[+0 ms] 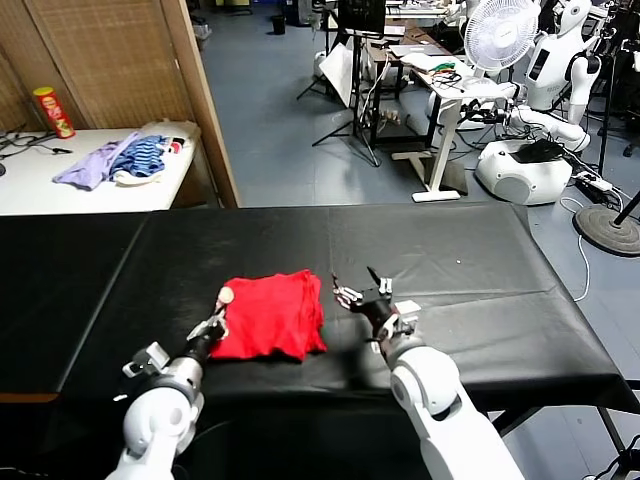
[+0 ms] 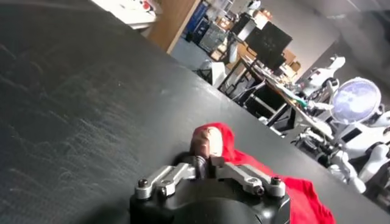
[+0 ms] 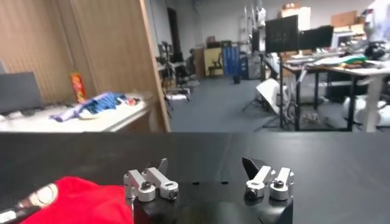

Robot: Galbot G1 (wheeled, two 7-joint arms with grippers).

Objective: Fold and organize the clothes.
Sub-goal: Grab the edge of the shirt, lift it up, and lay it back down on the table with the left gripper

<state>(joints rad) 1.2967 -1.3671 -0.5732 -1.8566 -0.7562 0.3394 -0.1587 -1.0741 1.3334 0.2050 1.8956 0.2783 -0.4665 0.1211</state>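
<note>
On a black-covered table (image 1: 480, 260), a bright red T-shirt (image 1: 268, 313) lies folded into a rough square just below the centre of the head view. The left gripper (image 1: 222, 306), at the shirt's lower-left edge, has its fingers pinched together on the fabric; the left wrist view shows the two pads (image 2: 207, 143) closed on a raised fold of red cloth. The right gripper (image 1: 358, 285) sits just right of the shirt, slightly right of centre in the frame, its dark fingers spread wide and holding nothing, apart from the fabric. In the upper left of the head view, a white side table (image 1: 60, 185) carries a heap of lilac and blue-striped garments (image 1: 115, 160) and a red snack canister (image 1: 53, 111). A white fan (image 1: 500, 35) and a white robot (image 1: 560, 60) stand in the upper right.
</note>
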